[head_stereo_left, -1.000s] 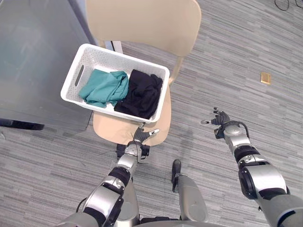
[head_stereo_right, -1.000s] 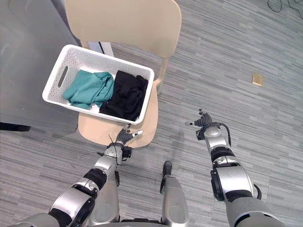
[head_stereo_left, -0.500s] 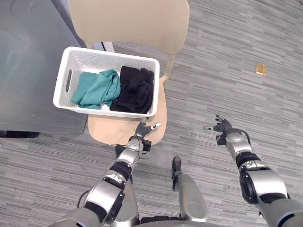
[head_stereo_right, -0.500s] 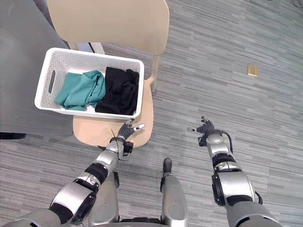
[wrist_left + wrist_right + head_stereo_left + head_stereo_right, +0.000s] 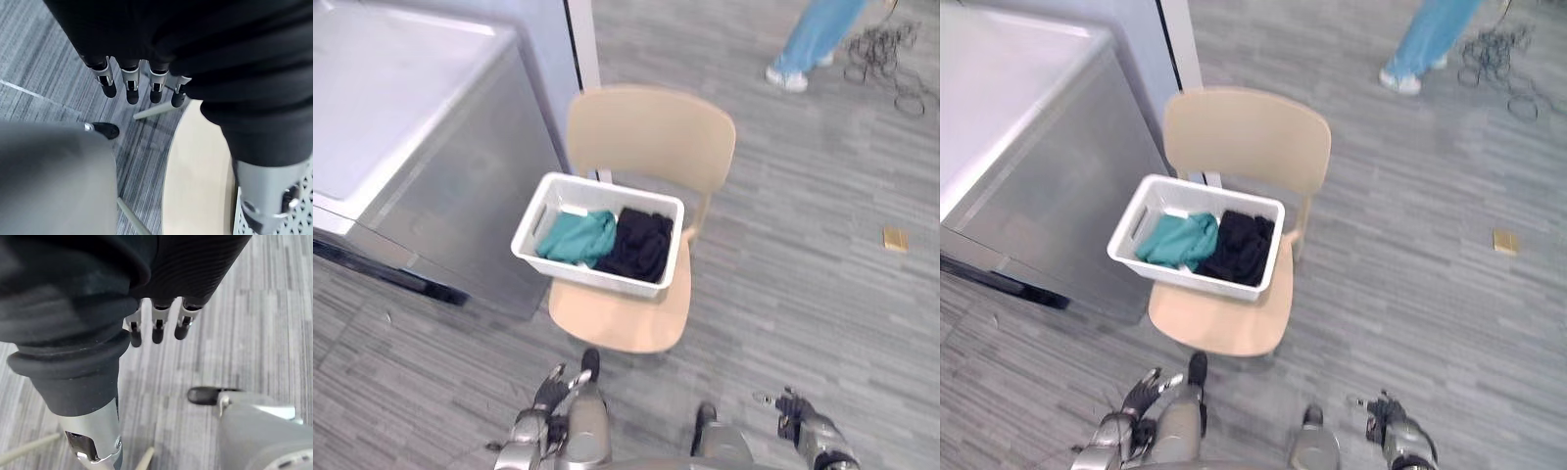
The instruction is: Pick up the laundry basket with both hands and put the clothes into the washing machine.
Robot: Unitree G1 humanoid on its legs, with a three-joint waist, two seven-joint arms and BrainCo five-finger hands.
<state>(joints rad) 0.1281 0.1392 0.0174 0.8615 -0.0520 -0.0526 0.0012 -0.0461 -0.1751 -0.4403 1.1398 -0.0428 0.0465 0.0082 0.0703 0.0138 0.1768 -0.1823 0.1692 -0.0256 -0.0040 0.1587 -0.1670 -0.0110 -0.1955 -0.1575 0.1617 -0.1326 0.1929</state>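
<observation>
white plastic laundry basket [image 5: 607, 281]: rectangular, perforated walls, a slot handle cut in the short end on the machine side. loaded with two crumpled pieces side by side and touching, a teal garment [image 5: 576, 238] toward the machine and a black garment [image 5: 641, 245] next to it. a scrap of white against the far wall, too small to tell. set askew on the seat of a pale wooden chair [image 5: 651, 132], one end hanging out past the seat edge toward the grey washing machine [image 5: 411, 147] just beside the chair, on the robot's left.

left robot hand [image 5: 551, 390] low at the near edge of the head views, over the floor in front of the chair, well short of the basket. fingers [image 5: 131, 88] straight in a row, thumb apart, nothing in the grasp. past them in the wrist view: thin chair legs, the seat's front edge, a corner of the basket's perforated wall.

right robot hand [image 5: 790, 403] over the grey floor [image 5: 783, 255] on the robot's right, well apart from chair and basket. fingers [image 5: 157, 328] straight and relaxed, empty.

basket ahead of both hands, touched by neither.

beyond the chair, a person's legs [image 5: 813, 39] in light blue trousers and pale shoes. off to the right, a small tan tile [image 5: 896, 238] flat on the floor.
</observation>
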